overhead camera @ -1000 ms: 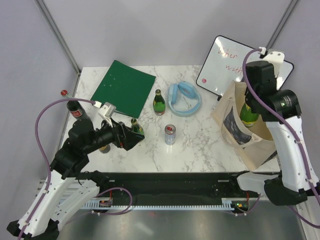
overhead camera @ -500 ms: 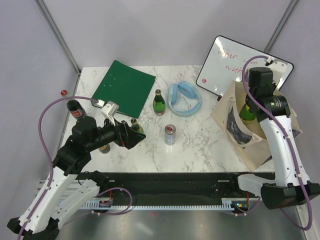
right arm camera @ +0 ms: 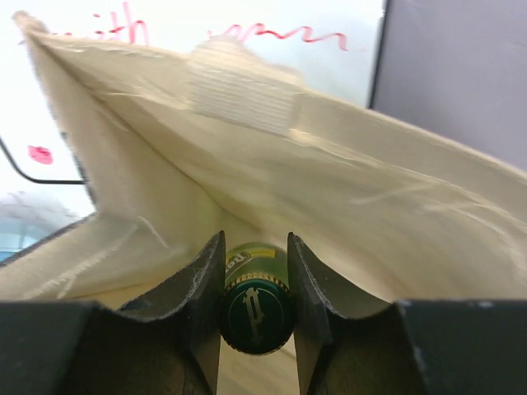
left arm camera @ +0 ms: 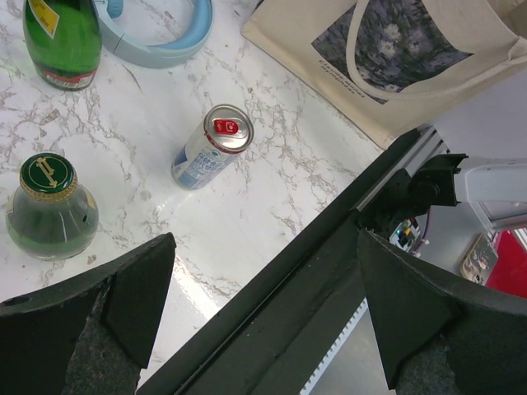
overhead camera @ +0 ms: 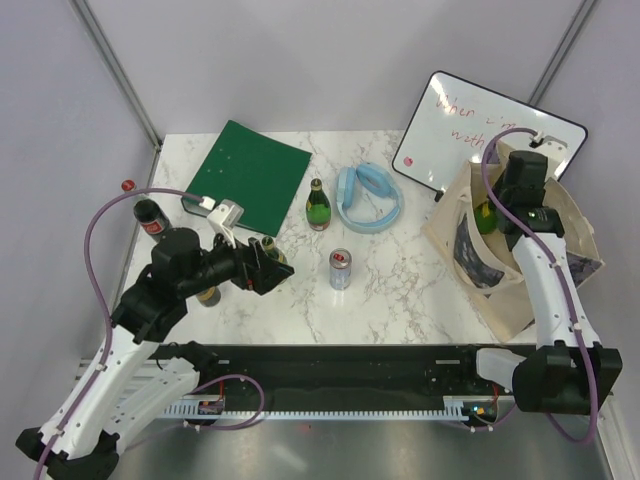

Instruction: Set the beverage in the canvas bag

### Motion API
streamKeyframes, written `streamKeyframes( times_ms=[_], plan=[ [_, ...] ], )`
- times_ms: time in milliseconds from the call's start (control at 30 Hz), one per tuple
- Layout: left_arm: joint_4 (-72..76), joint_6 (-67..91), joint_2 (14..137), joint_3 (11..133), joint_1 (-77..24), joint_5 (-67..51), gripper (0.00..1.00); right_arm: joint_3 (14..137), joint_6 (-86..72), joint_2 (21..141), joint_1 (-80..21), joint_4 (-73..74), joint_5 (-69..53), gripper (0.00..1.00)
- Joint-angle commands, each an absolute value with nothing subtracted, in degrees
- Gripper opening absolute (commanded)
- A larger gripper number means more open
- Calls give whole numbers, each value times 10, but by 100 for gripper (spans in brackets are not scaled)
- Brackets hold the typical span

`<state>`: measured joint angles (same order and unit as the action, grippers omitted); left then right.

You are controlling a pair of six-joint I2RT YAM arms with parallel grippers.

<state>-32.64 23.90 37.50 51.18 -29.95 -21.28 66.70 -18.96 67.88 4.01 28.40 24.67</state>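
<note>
The tan canvas bag (overhead camera: 512,292) with a dark printed patch stands at the table's right. My right gripper (overhead camera: 497,212) reaches down into its mouth, shut on the neck of a green beverage bottle (overhead camera: 486,214). In the right wrist view the fingers (right arm camera: 198,284) clamp the bottle's green cap (right arm camera: 255,318), with the bag's cloth wall (right arm camera: 346,197) behind. My left gripper (overhead camera: 276,266) is open and empty near a short green bottle (overhead camera: 270,252). In the left wrist view it (left arm camera: 268,321) hangs over the table's front edge, and the bag (left arm camera: 428,41) shows at top right.
A tall green bottle (overhead camera: 318,205), a silver can (overhead camera: 341,270) and a light-blue headband ring (overhead camera: 370,198) sit mid-table. A green folder (overhead camera: 248,175) lies at back left, a cola bottle (overhead camera: 150,216) at far left. A whiteboard (overhead camera: 462,125) leans behind the bag.
My right gripper has moved down and back with the green bottle, deeper into the bag's mouth. My left arm has barely moved and stays open.
</note>
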Motion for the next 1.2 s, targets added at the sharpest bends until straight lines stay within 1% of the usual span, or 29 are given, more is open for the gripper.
streamKeyframes(
  times_ms=[0,267,600,733,900,967,1000,1133,1167],
  plan=[
    [-303,221,387,528,-298,-209,99,627,-173,660,47,90,207,0],
    [-298,221,405,529,-298,-205,99,495,-162,647,50,-69,161,0],
    [-299,227,404,532,-298,-206,99,456,-167,684,51,-77,142,0],
    [-298,227,402,532,-298,-207,99,464,-170,688,51,-24,156,8],
    [-298,227,400,532,-298,-206,99,461,-163,688,52,-1,157,14],
    [-298,227,400,532,-298,-207,99,462,-164,686,51,23,156,20],
    [-298,226,399,533,-298,-209,99,466,-165,686,52,26,156,27],
    [-301,222,395,536,-298,-208,99,494,-166,689,51,67,163,44],
    [-304,222,395,536,-298,-207,99,500,-164,689,51,75,162,45]
  ],
)
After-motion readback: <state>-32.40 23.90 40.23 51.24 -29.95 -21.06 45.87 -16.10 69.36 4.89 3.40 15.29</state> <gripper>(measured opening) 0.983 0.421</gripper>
